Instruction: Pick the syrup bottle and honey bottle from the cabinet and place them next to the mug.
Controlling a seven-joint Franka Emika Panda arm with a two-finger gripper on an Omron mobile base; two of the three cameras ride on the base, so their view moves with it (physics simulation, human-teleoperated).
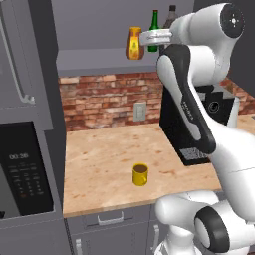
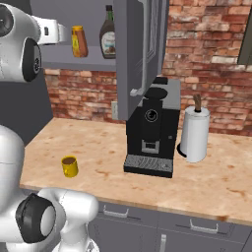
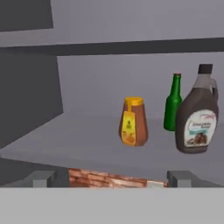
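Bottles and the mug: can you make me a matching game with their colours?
Things:
1. honey bottle
2. syrup bottle
3. slim bottle
4. mug

Colours:
A. green glass
B. yellow, dark inside
C. amber with an orange cap
D. dark brown with a black cap

Right pairs: 1-C, 2-D, 3-A, 4-B.
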